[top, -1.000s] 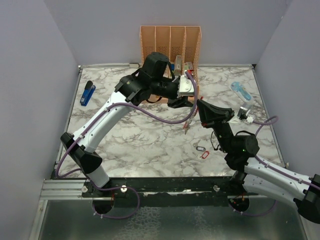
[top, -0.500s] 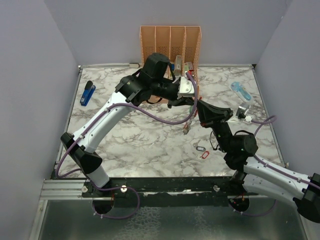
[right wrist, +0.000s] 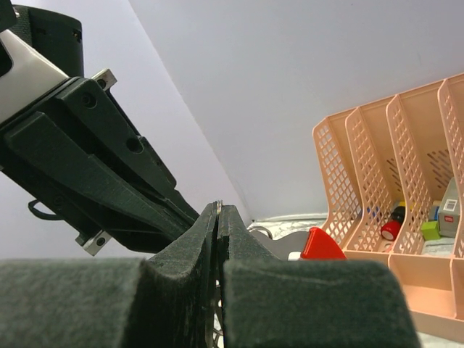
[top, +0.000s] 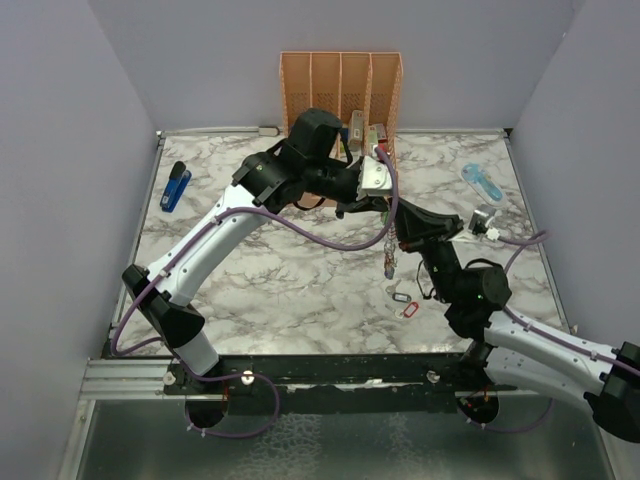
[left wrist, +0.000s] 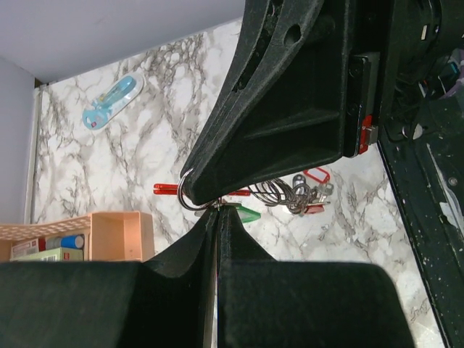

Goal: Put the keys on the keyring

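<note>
My left gripper (top: 388,207) and my right gripper (top: 401,224) meet tip to tip above the middle of the table, both shut. A bunch of keys (top: 390,257) hangs below them. In the left wrist view my left gripper (left wrist: 217,211) pinches the bunch where a thin wire ring (left wrist: 184,201) loops round the right gripper's tip. A red key (left wrist: 166,188), a green key (left wrist: 248,212) and more rings (left wrist: 288,196) hang there. My right gripper (right wrist: 220,210) holds a thin metal edge. A red and grey piece (right wrist: 322,246) shows beside it; I cannot tell whether it is the keyring.
A peach desk organiser (top: 341,92) stands at the back centre. A blue stapler (top: 176,186) lies at the left and a light blue object (top: 481,182) at the right. Two small oval tags (top: 404,303) lie on the marble below the grippers.
Both grippers have barely moved and have stayed together. The hanging bunch of keys has swung to the right.
</note>
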Robot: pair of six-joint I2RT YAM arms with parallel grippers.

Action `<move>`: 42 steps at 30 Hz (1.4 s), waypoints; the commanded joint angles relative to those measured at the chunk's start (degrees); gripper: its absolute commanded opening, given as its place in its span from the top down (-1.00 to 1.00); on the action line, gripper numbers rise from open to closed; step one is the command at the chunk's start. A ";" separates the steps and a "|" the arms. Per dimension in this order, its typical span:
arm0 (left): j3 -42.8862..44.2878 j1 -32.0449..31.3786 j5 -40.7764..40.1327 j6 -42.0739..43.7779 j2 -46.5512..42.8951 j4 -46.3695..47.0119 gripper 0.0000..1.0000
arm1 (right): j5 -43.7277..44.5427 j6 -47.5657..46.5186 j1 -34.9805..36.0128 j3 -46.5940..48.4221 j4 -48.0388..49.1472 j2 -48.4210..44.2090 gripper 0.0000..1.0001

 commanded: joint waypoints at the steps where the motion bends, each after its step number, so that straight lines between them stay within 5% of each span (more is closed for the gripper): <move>1: -0.04 -1.70 -0.18 -0.44 -0.38 0.00 1.00 | 0.91 0.32 0.21 2.18 -0.05 1.17 0.98; 36: 1.35 -2.45 -9.68 3.06 -0.81 -0.44 1.00 | -0.18 8.33 0.21 8.37 -26.13 -6.43 0.96; 42: 1.31 -2.38 -11.72 5.31 -0.90 -0.80 1.00 | 2.51 9.06 0.13 8.61 -35.57 -12.33 0.45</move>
